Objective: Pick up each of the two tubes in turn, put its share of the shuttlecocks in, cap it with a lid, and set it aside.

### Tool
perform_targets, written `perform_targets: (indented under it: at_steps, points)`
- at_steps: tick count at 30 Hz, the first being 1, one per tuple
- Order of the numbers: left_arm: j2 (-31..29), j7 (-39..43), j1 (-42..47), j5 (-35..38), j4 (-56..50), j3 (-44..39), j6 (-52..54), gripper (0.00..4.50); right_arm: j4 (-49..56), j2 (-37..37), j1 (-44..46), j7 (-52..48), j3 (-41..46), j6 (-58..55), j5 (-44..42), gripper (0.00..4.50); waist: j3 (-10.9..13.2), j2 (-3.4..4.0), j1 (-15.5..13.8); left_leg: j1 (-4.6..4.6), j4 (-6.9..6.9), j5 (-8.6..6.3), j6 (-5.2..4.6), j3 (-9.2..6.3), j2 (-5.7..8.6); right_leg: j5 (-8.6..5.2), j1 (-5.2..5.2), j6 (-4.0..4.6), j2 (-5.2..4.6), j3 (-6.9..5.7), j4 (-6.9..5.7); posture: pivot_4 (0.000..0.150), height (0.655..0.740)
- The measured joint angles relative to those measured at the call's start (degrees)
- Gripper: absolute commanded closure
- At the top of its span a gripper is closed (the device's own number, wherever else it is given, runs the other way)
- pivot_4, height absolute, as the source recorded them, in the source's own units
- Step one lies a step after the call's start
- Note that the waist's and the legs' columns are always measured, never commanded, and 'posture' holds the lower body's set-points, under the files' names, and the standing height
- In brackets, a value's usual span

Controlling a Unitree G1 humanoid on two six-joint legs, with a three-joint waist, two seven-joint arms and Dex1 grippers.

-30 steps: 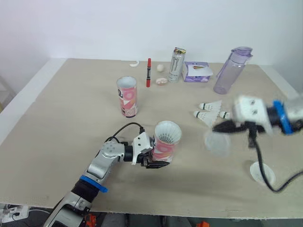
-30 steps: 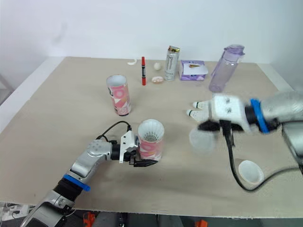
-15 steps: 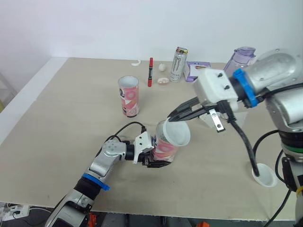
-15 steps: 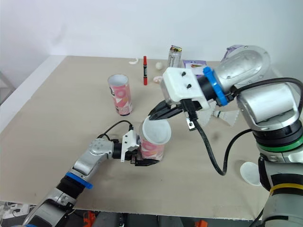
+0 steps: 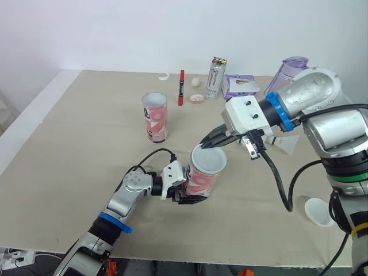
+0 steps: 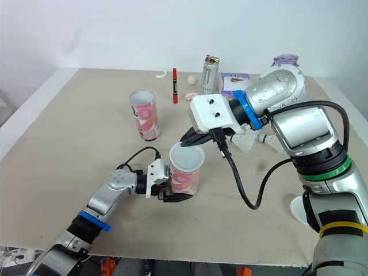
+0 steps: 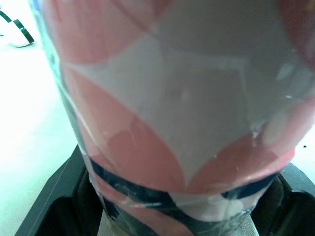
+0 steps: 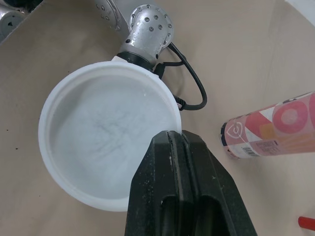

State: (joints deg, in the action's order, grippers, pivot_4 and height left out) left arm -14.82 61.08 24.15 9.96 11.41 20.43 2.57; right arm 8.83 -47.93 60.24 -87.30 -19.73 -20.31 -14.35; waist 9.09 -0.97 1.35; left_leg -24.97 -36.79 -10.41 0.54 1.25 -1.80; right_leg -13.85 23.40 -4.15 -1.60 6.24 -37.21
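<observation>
White lid, pinched by the right tool, seems on the tube the left tool grips; press down next.

A pale table carries an upright pink tube, with a red marker, a drink can, a purple packet and a purple bottle along its far side. Three shuttlecocks lie towards the right, and a white lid lies nearer the front edge. The small round thing just beside the can may be a ball.
</observation>
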Motion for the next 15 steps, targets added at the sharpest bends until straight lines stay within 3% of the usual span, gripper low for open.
perform_targets:
  at_steps: [15]
  points:
    - [-0.21,-0.74,-0.52,-0.03,-0.85,-0.02,0.40,1.05,-1.29,2.72,-1.25,-0.02,-0.36,3.56,1.97,4.44,0.00,0.00,0.01,0.01,0.01,0.00,0.00,0.00,-0.01,-0.01,0.00,0.00,0.02,0.00,0.00,0.150,0.7400]
